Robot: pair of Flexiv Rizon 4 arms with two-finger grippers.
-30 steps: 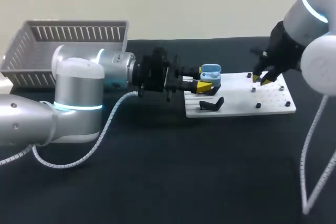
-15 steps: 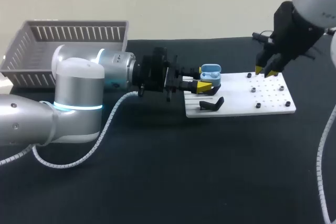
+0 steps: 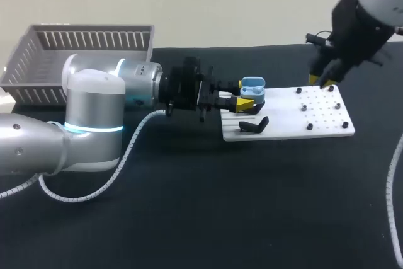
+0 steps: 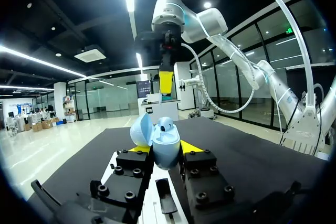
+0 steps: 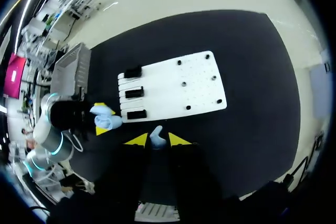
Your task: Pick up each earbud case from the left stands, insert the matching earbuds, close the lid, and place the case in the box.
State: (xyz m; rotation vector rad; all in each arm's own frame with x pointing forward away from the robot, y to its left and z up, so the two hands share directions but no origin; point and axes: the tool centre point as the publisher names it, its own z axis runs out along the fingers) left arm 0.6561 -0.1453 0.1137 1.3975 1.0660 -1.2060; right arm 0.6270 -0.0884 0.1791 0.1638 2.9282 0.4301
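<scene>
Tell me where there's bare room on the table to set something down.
The widest bare patch is the black table in front of the board, right of the left arm. The board's right half holds only small pegs. Crowded: its left end, where stands, case and left gripper meet. The right gripper, holding an earbud, hangs high by the board's far edge.

Your left gripper [image 4: 166,149] clamps the open light-blue earbud case [image 4: 163,142] from both sides. The lid is hinged toward the gripper's 9 o'clock, and one earbud [image 4: 167,127] sits inside. At 12 o'clock, well ahead, the right gripper [image 4: 166,82] hangs with its yellow tips pointing down.
</scene>
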